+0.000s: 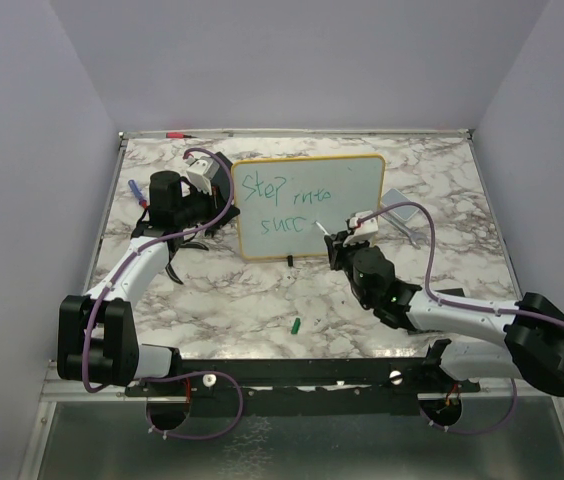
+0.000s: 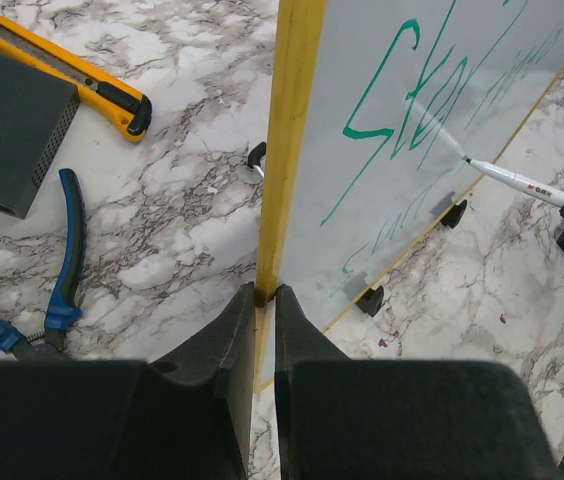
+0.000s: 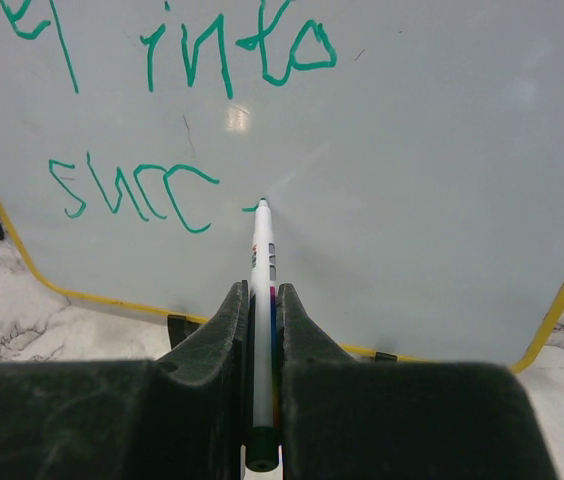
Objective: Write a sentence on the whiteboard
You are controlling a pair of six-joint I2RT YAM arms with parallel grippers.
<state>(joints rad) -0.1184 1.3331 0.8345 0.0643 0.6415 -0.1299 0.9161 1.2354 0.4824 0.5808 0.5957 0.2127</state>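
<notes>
The whiteboard (image 1: 352, 195) with its yellow frame stands upright at the table's middle. Green text on it reads "Step into" and below that "succ" (image 3: 132, 190), with a short fresh stroke beside it. My left gripper (image 2: 264, 292) is shut on the whiteboard's yellow left edge (image 2: 287, 150). My right gripper (image 3: 263, 292) is shut on a white marker (image 3: 261, 290) whose tip touches the board just right of "succ". The marker also shows in the left wrist view (image 2: 517, 181) and the top view (image 1: 323, 230).
A green marker cap (image 1: 296, 324) lies on the marble in front of the board. Left of the board lie a yellow utility knife (image 2: 72, 75), blue-handled pliers (image 2: 62, 255) and a black pad (image 2: 7, 125). A small grey object (image 1: 394, 197) lies right of the board.
</notes>
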